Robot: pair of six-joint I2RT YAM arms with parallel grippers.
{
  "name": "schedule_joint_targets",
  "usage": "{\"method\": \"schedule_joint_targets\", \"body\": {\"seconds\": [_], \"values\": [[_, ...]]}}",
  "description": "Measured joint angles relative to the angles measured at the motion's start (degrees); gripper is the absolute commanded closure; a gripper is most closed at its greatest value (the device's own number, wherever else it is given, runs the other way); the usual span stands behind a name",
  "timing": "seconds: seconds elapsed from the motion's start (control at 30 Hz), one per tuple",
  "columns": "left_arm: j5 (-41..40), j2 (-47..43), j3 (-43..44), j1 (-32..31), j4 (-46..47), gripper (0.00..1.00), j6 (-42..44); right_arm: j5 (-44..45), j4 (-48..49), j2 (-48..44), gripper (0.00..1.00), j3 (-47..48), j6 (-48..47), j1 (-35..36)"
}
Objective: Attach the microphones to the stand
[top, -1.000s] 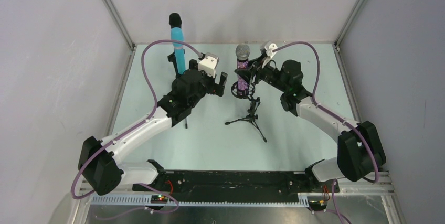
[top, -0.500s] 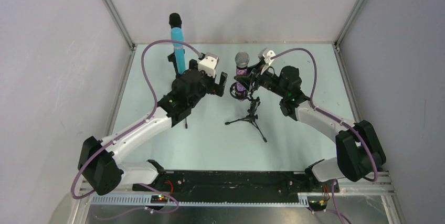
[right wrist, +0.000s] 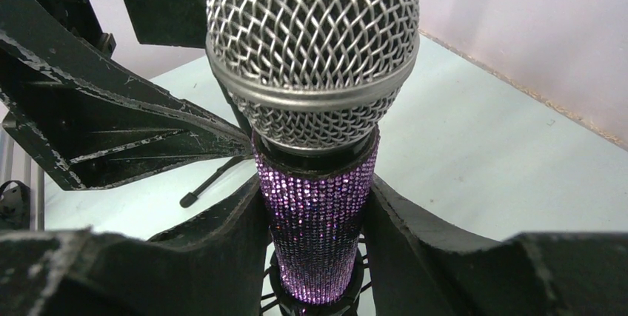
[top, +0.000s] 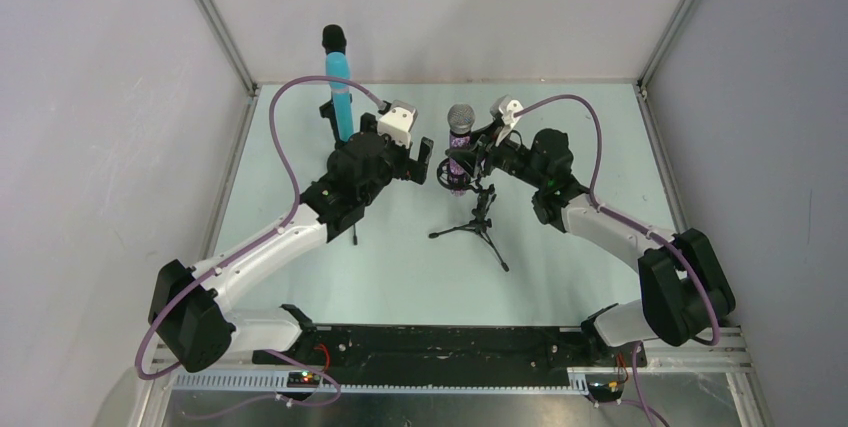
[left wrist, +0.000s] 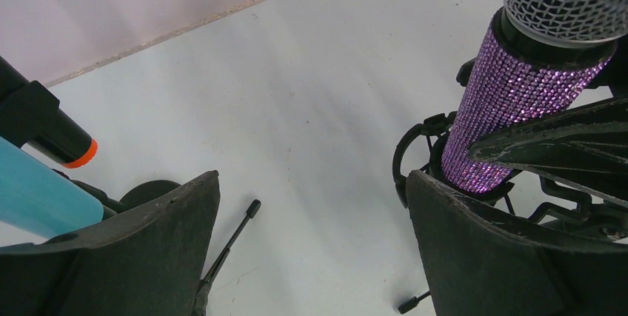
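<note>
— Where is the purple microphone [top: 459,152]?

— Upright, silver mesh head on top, about midway between the left and right edges of the worktop [top: 400,277] and somewhat nearer the far edge. Its lower end sits in the ring clip [left wrist: 401,155] of the tripod stand [top: 483,225].

— And the right tool [right wrist: 317,227]?

— Clamped on that microphone. In the right wrist view its fingers [right wrist: 222,234] press the glittery body from both sides, just below the head.

— The left tool [left wrist: 311,183]?

— Spread wide and holding nothing (bare worktop shows between its two fingers). It hangs just beside the purple microphone, on the side toward the left edge. From these views I cannot tell whether it touches the microphone or the clip.

— The other microphones?

— The cyan microphone [top: 341,97] stands toward the far left corner, leaning a little, with a black end at the top. The left wrist view shows a black microphone [left wrist: 52,135] with an orange end right next to it. Whether the two touch I cannot tell, and what carries them is mostly hidden behind the left arm [top: 290,237].
</note>
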Motion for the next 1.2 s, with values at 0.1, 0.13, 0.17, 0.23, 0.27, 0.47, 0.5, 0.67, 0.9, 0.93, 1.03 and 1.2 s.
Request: {"method": "schedule_joint_targets", "body": {"seconds": [0.1,0.13,0.17,0.23,0.27,0.47,0.5,0.67,0.9,0.93,1.03,1.2], "values": [[0.0,0.0,0.0,0.0,0.0,0.02,0.0,0.0,-0.3,-0.1,0.28,0.0,0.2,0.0],[0.0,0.0,0.0,0.0,0.0,0.02,0.0,0.0,-0.3,-0.2,0.26,0.0,0.4,0.0],[0.0,0.0,0.0,0.0,0.0,0.02,0.0,0.0,-0.3,-0.4,0.2,0.0,0.5,0.0],[0.0,0.0,0.0,0.0,0.0,0.02,0.0,-0.1,-0.3,-0.8,0.13,0.0,1.0,0.0],[0.0,0.0,0.0,0.0,0.0,0.02,0.0,-0.1,-0.3,-1.0,0.11,0.0,1.3,0.0],[0.0,0.0,0.0,0.0,0.0,0.02,0.0,-0.4,-0.3,-2.6,0.02,0.0,2.7,0.0],[0.0,0.0,0.0,0.0,0.0,0.02,0.0,-0.4,-0.3,-2.9,0.01,0.0,3.0,0.0],[0.0,0.0,0.0,0.0,0.0,0.02,0.0,-1.2,-0.1,-4.3,0.0,0.0,4.6,-0.1],[-1.8,-0.7,-0.5,0.0,0.1,0.02,0.7,-2.6,0.7,-7.7,0.01,0.0,8.8,-2.1],[-1.9,-1.0,-0.6,0.0,0.1,0.02,1.1,-2.8,0.7,-8.4,0.01,0.0,9.2,-2.3],[-1.8,-1.6,-0.8,0.0,0.1,0.02,1.9,-3.2,0.4,-11.2,0.0,0.0,10.1,-3.3],[-1.8,-2.4,-0.8,0.0,0.2,0.02,3.8,-3.5,-3.4,-17.3,0.0,0.0,10.1,-5.5]]}}
